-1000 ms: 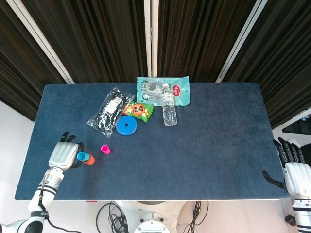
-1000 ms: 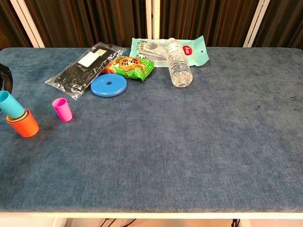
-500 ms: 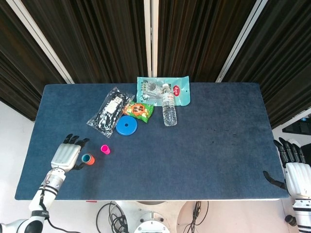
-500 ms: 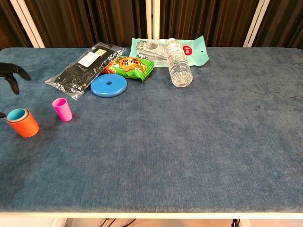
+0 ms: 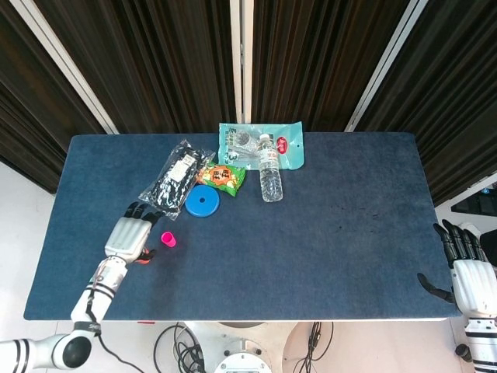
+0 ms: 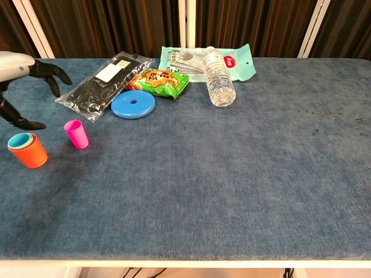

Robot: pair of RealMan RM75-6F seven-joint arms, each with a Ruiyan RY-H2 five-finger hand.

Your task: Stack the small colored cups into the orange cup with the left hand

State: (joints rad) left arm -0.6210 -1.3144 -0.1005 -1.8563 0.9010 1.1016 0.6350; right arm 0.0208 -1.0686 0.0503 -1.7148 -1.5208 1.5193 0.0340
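On the blue bench (image 5: 326,233), at the lower left of the frame, the blue cup (image 6: 19,139) has been released into the orange cup (image 6: 29,153). The empty, spread left hand (image 5: 130,233) has been moved toward the pink cup (image 6: 76,134), judged next. The right hand (image 5: 466,272) lies open at the lower right.

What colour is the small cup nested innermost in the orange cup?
Light blue, or teal: the small plastic cup sits inside the orange plastic cup. Clearest in the chest view.

i see a blue felt tabletop (image 5: 349,233), dark slatted wall panels (image 5: 155,62) behind it with white strips, pale floor (image 5: 23,202) beside it.
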